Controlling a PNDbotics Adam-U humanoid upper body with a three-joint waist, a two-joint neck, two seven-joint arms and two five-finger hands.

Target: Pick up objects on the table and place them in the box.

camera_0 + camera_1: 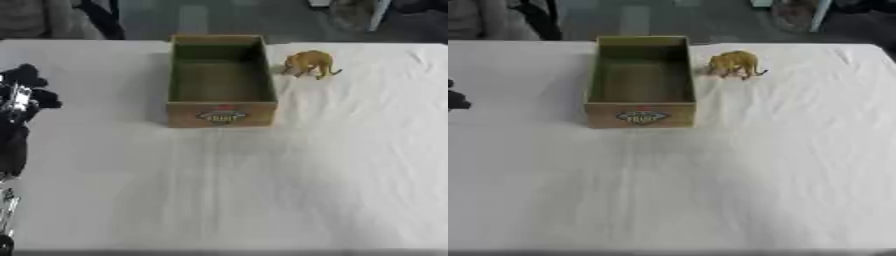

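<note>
Cloth, white and a bit wrinkled, covers the surface (289, 175) all over. Sitting on it is an open box (221, 80), brown on the outside and green inside. The box looks bare inside, with only its green floor showing. A diamond-shaped dark blue and white label is on the box wall that faces the robot.

Over at the left edge of the left eye view is the robot's left hand (19, 102). It is black with some shiny silver bits. It sits above the cloth and touches no toy and not the box. Its fingers are a dark lump there, so I cannot tell if they are spread apart or curled together. The right eye view shows only a small black tip of it at the left edge.

From that hand, the box is off to the right and a little farther away. It is well apart from the hand.

Past the box, on its far right side, stands a small yellow-brown toy animal (733, 64). It is just beside the box's right wall, near the back corner, and stands upright on the cloth.
</note>
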